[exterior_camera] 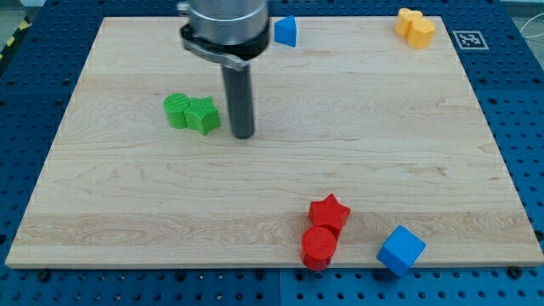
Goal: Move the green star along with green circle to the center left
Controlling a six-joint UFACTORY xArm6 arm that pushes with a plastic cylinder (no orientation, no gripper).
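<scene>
The green star (203,115) lies on the wooden board (127,195) in the left half, touching the green circle (178,110) on its left. My tip (243,134) stands on the board just to the right of the green star, a small gap between them. The rod rises from it to the arm's grey end at the view's top.
A blue block (286,31) lies at the top centre. A yellow block (416,26) lies at the top right. A red star (329,212) touches a red circle (320,247) at the bottom centre, with a blue cube (400,250) to their right.
</scene>
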